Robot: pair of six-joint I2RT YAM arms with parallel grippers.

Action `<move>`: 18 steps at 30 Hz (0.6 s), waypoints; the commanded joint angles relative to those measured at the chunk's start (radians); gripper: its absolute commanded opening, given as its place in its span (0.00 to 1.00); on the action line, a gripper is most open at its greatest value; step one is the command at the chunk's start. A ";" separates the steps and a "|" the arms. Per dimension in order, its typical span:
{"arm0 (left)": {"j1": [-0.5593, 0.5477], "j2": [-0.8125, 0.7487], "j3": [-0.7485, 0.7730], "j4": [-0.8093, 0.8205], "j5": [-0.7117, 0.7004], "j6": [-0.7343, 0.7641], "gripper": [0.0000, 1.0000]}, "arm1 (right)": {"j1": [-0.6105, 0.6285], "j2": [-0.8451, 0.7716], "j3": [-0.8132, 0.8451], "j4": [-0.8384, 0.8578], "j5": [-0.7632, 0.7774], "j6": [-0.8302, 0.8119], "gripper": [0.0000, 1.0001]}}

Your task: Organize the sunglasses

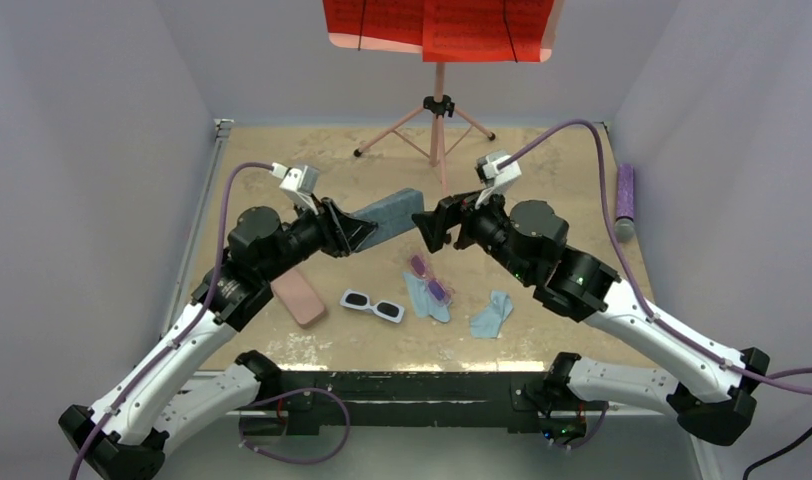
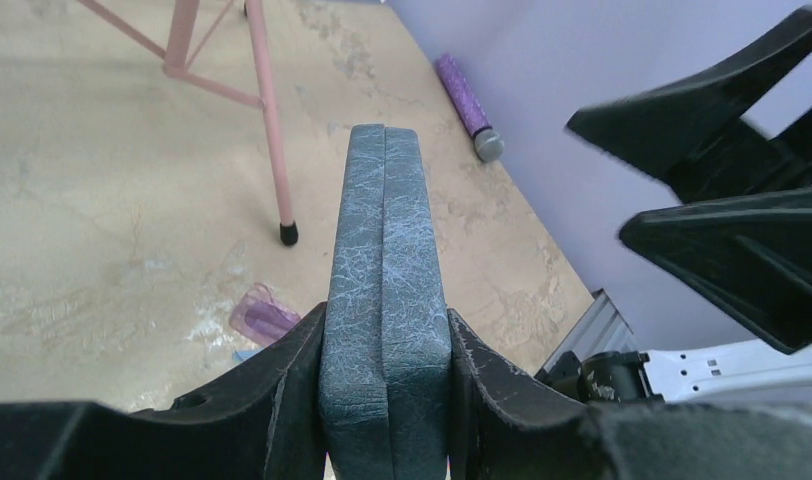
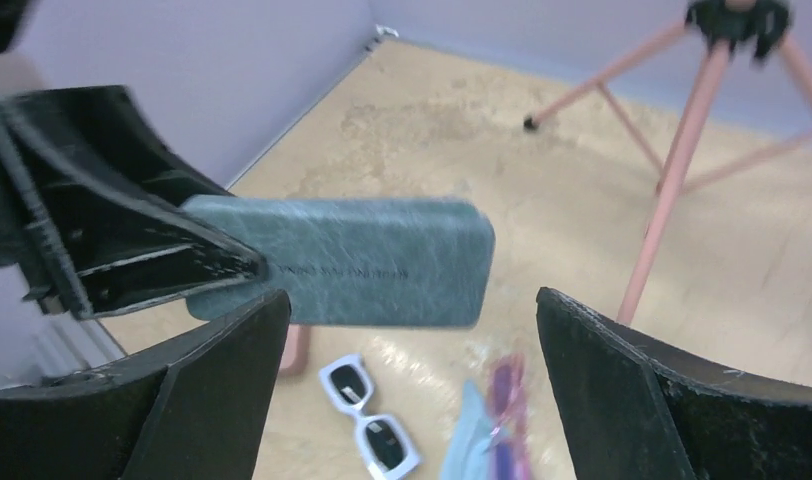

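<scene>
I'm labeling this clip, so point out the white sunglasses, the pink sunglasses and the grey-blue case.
white sunglasses (image 1: pixel 372 305): top view, on the bridge between the dark lenses.
pink sunglasses (image 1: pixel 428 279): top view, on the bridge between the tinted lenses.
grey-blue case (image 3: pixel 382 262): right wrist view, on the middle of its broad face.

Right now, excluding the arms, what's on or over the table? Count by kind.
Sunglasses: 2 (white pair, pink-purple pair)
Cases: 2 (grey-blue case held in the left gripper, pink case)
Cloths: 2, both light blue (left cloth, right cloth)
purple cylinder: 1
pink tripod stand: 1
Total: 8
</scene>
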 commanded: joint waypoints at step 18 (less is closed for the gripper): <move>-0.008 -0.078 -0.118 0.473 0.043 0.280 0.00 | -0.025 0.067 -0.241 0.556 -0.056 1.033 0.99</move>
